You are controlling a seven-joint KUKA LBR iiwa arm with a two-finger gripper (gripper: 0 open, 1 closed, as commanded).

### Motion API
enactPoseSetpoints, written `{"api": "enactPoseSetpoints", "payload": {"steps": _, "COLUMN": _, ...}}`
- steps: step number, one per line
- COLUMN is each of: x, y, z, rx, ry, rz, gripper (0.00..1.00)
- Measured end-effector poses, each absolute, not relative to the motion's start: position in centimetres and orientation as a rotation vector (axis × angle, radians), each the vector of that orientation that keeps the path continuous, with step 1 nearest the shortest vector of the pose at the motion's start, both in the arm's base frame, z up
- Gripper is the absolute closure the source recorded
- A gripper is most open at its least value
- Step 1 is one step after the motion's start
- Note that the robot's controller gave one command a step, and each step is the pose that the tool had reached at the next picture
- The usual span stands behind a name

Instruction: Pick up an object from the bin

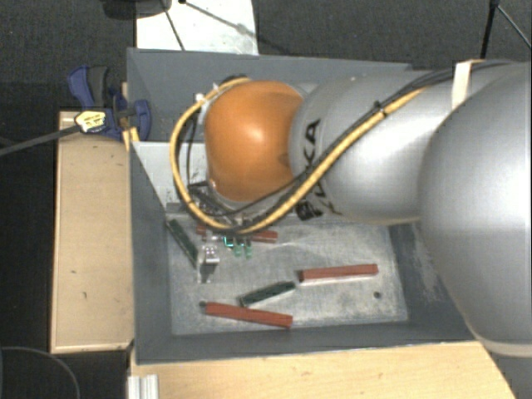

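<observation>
**A:** A grey metal bin (154, 306) with a speckled floor and a few slim things scattered on it. Take the dark green stick (268, 291) in the middle of the floor as the mark.

**B:** Where is the gripper (208, 264) from it?

**A:** Up and to the left of the stick, hanging low under the orange wrist cover (249, 140). Whether it is open or closed, I cannot tell.

**B:** What lies nearest to it?

**A:** A dark green flat strip (181, 239), farther left of the stick. It lies slanting, with its lower end just beside the gripper. Touching or apart, I can't make out.

**B:** And the rest?

**A:** A red-brown bar (247, 314) lies just below the stick. A red and white bar (337, 273) lies just beside the stick's right end. A small red piece (264, 236) lies above the stick, partly under the cover.
</observation>
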State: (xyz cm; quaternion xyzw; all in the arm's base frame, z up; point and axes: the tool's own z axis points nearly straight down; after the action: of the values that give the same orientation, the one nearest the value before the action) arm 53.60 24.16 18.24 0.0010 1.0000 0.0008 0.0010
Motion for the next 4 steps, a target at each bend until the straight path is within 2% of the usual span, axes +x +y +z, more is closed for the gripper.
{"api": "enactPoseSetpoints", "payload": {"steps": 1, "x": 49.2, "y": 20.7, "z": 8.9, "rx": 0.207, "ry": 3.137, "rz": -0.001, "gripper": 1.0}}
{"api": "enactPoseSetpoints", "payload": {"steps": 2, "x": 49.3, "y": 20.7, "z": 9.0, "rx": 0.211, "ry": 3.134, "rz": 0.002, "gripper": 0.0}}
{"api": "enactPoseSetpoints", "payload": {"steps": 3, "x": 49.3, "y": 20.7, "z": 9.0, "rx": 0.214, "ry": 3.134, "rz": 0.002, "gripper": 0.0}}
{"api": "enactPoseSetpoints", "payload": {"steps": 4, "x": 48.8, "y": 17.4, "z": 7.3, "rx": 0.113, "ry": 3.128, "rz": 0.006, "gripper": 1.0}}
